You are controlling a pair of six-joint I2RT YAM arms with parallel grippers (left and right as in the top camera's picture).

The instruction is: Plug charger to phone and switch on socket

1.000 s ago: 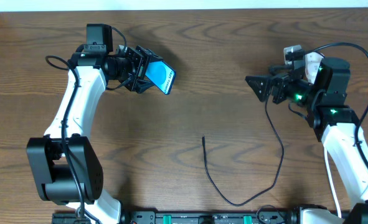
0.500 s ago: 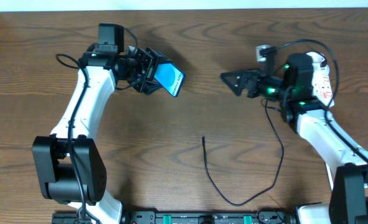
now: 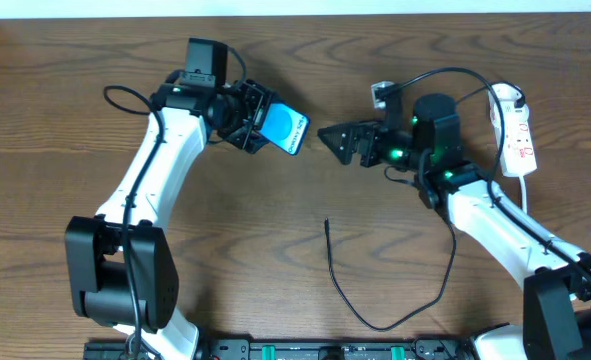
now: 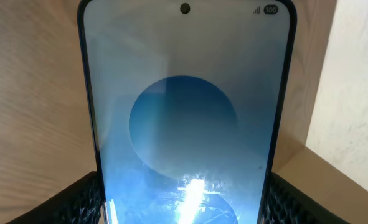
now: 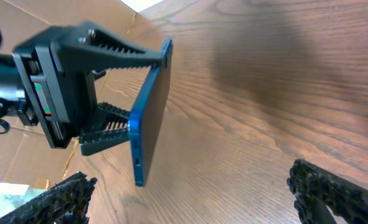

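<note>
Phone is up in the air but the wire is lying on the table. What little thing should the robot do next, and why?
Probably bring the right gripper to the phone and grab it. The left gripper already holds the phone off the table, the right gripper is open and empty, and the charger lies loose on the table.

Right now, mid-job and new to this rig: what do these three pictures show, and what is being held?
Two white robot arms work at a wooden table. The wide picture looks down from above; the other two come from a camera on each wrist. The left gripper is shut on the phone; its wrist picture is filled by the screen. The right gripper is open and empty, facing the phone's edge. The charger lies on the table, unheld; the socket lies at the far right.
</note>
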